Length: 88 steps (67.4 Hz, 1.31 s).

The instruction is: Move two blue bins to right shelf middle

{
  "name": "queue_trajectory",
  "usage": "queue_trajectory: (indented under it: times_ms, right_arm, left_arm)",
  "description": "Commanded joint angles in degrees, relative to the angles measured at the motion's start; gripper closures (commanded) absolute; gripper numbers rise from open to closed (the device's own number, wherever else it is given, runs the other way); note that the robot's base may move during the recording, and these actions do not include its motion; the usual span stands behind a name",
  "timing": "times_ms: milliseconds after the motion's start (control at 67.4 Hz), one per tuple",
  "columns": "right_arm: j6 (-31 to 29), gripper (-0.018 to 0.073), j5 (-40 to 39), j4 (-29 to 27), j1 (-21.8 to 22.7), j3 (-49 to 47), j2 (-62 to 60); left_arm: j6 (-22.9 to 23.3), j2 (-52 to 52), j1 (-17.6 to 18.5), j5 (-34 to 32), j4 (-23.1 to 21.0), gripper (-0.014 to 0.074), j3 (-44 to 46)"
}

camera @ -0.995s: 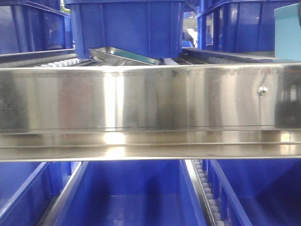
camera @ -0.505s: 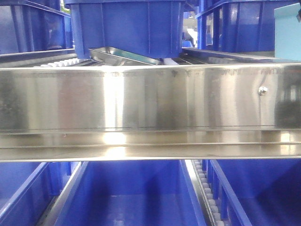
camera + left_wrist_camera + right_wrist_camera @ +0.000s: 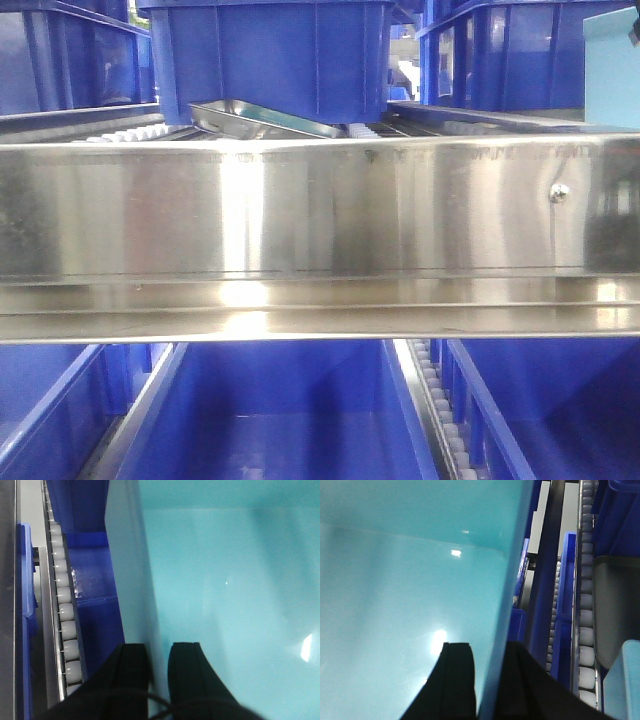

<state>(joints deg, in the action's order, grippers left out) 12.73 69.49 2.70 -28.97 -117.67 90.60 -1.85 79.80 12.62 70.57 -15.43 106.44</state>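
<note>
The left gripper (image 3: 159, 677) pinched the thin side wall of the pale cyan bin (image 3: 230, 600), one black finger inside and one outside. The right gripper (image 3: 490, 680) clamped a wall of the same cyan plastic likewise. The bin was smooth, plain and glossy, with soft glare spots inside. In the front view only its corner showed at the upper right edge, above the brushed steel front rail (image 3: 300, 210) and its screw head (image 3: 559, 192). Dark blue bins (image 3: 270, 60) sat behind the rail. A roller track (image 3: 62, 615) ran beside the left-hand wall.
</note>
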Motion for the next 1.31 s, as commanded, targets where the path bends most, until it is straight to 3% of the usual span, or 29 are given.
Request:
queue_trajectory:
  times_ms: [0, 505, 1292]
  right_arm:
    - [-1.3, 0.0712, -2.7, 2.2, 0.2, -0.8, -0.6]
    - [-1.3, 0.0712, -3.3, 2.2, 0.2, -0.8, -0.6]
    - [-1.3, 0.0712, -4.6, 2.2, 0.2, -0.8, -0.6]
  left_arm:
    - [-0.9, -0.6, -0.2, -0.6, -2.0, 0.0707, 0.9]
    - [-0.9, -0.6, -0.2, -4.8, -2.0, 0.0707, 0.9]
    - [-0.9, -0.6, -0.2, -25.4, -2.0, 0.0707, 0.9]
